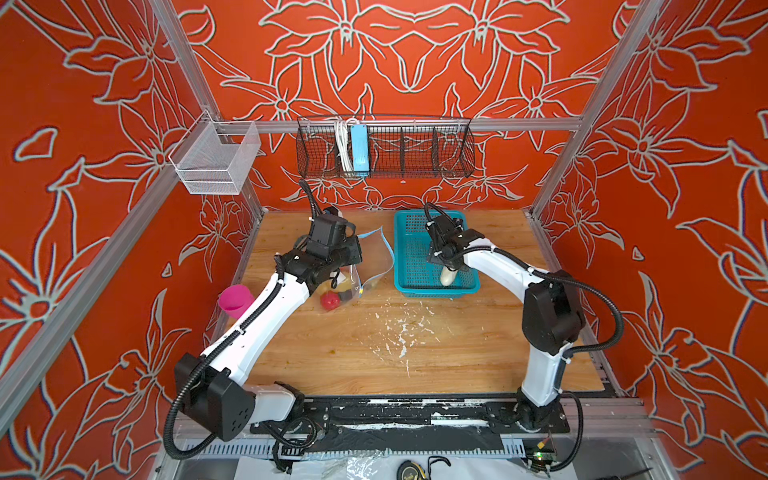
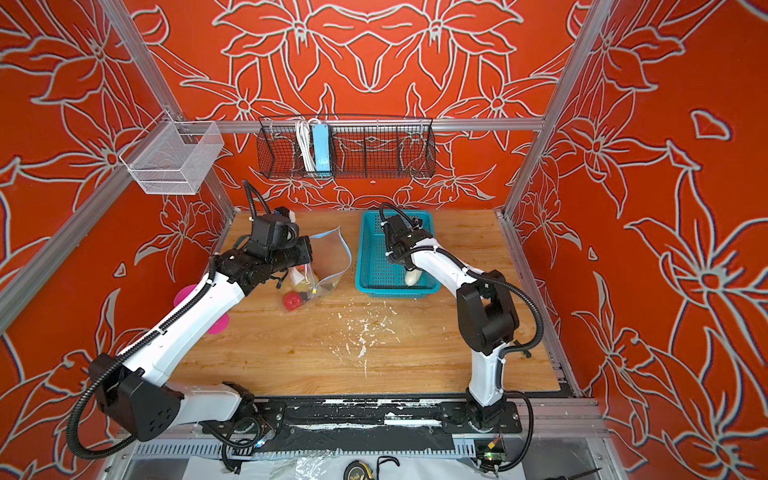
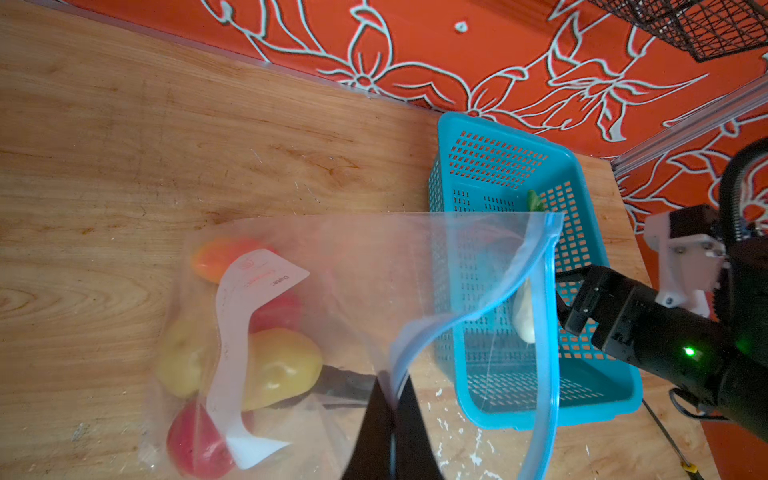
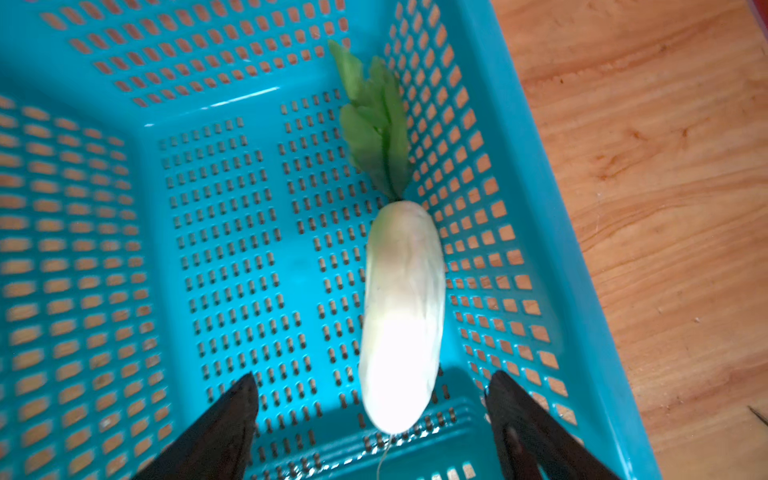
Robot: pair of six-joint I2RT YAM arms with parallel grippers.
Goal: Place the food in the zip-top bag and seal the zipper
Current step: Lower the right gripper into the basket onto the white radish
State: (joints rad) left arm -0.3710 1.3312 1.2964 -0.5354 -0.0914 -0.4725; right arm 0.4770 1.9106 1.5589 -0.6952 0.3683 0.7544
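**Right gripper point(image 4: 372, 375) wide round the radish point(image 4: 401, 299), left gripper point(image 3: 391, 380) pinching the bag point(image 3: 353, 270)**

Close up, my right fingers point(image 4: 232, 415) stand far apart on either side of the radish's white tip, and neither touches it. On the table point(image 1: 415, 353), the basket point(image 1: 436, 291) sits right of centre in both top views, with the radish at its lower right. Just left of it the bag stands open, its mouth edge clamped in my closed left gripper. Potatoes point(image 3: 282, 365), an apple point(image 3: 195, 444) and an orange-red item lie inside. The zipper point(image 3: 544, 332) gapes unsealed.

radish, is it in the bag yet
No, the radish lies on the basket floor, with the right gripper open around its tip.
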